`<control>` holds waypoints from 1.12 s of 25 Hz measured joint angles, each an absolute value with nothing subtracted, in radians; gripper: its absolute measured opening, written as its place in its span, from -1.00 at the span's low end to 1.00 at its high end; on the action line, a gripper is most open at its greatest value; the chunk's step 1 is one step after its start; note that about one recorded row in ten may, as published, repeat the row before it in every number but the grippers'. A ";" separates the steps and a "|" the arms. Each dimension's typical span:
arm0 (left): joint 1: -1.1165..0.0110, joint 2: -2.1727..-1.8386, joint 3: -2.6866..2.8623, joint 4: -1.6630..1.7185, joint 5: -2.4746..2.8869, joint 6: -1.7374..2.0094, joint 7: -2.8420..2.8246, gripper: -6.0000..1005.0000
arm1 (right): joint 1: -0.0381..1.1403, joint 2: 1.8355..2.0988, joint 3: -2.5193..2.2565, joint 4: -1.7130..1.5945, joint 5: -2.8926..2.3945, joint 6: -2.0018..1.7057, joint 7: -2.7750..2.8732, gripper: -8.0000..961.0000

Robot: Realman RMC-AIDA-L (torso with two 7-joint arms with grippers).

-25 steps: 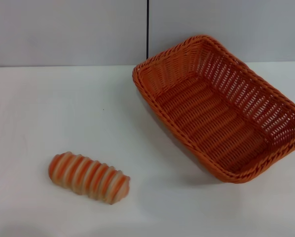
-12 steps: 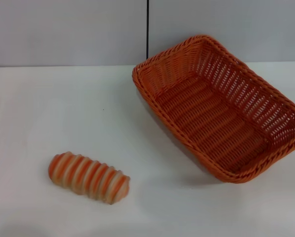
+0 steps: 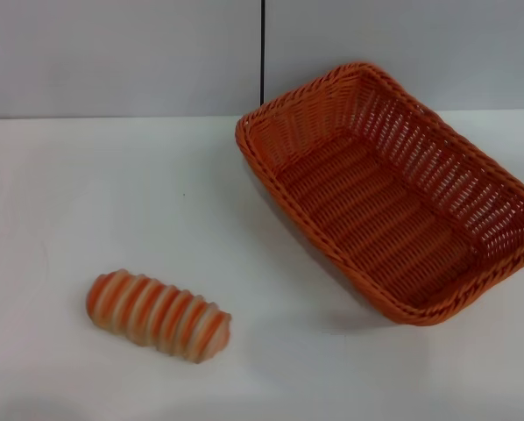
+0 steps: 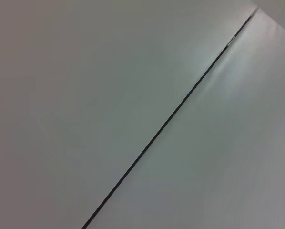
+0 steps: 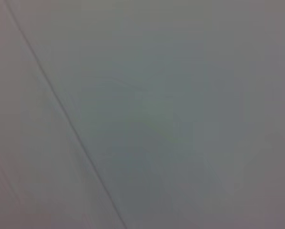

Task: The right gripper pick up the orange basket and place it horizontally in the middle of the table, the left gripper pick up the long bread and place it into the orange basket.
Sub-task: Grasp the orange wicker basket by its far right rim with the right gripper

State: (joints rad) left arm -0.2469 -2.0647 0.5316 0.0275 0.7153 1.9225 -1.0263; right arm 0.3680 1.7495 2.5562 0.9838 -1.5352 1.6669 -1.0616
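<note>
Neither pincer shows in any view, so whether the left pincer or the right pincer is open or closed cannot be told. Both wrist views show only a plain grey surface crossed by one thin dark line. From the head view, the orange basket (image 3: 393,197) sits on the white counter (image 3: 113,193) at the far right, set diagonally (one short end toward the back wall, the other toward the near right edge), open side up and holding nothing. Well apart from it, the long bread (image 3: 159,315) lies on its side at the near left, slightly slanted.
</note>
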 joint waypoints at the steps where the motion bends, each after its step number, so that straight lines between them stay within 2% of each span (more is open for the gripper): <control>1: -0.247 -2.065 0.532 0.028 0.716 1.921 -1.026 -0.07 | 0.391 1.744 2.550 1.001 -1.590 1.671 -1.029 -0.11; 5: -0.247 -2.065 0.535 0.026 0.718 1.920 -1.026 -0.07 | 0.479 1.723 2.522 1.018 -1.770 1.706 -0.934 -0.11; 8: -0.248 -2.065 0.535 0.026 0.718 1.919 -1.026 -0.07 | 0.549 1.720 2.502 1.016 -1.904 1.718 -0.905 -0.11; 16: -0.245 -2.066 0.538 0.017 0.720 1.911 -1.026 -0.07 | 0.690 1.735 2.375 0.960 -2.163 1.683 -0.891 -0.12; 23: -0.240 -2.065 0.547 0.000 0.719 1.905 -1.021 -0.07 | 0.766 1.747 2.297 0.855 -2.290 1.590 -0.877 -0.11; 28: -0.232 -2.065 0.549 0.000 0.719 1.899 -1.023 -0.07 | 0.778 1.762 2.236 0.830 -2.315 1.563 -0.881 -0.12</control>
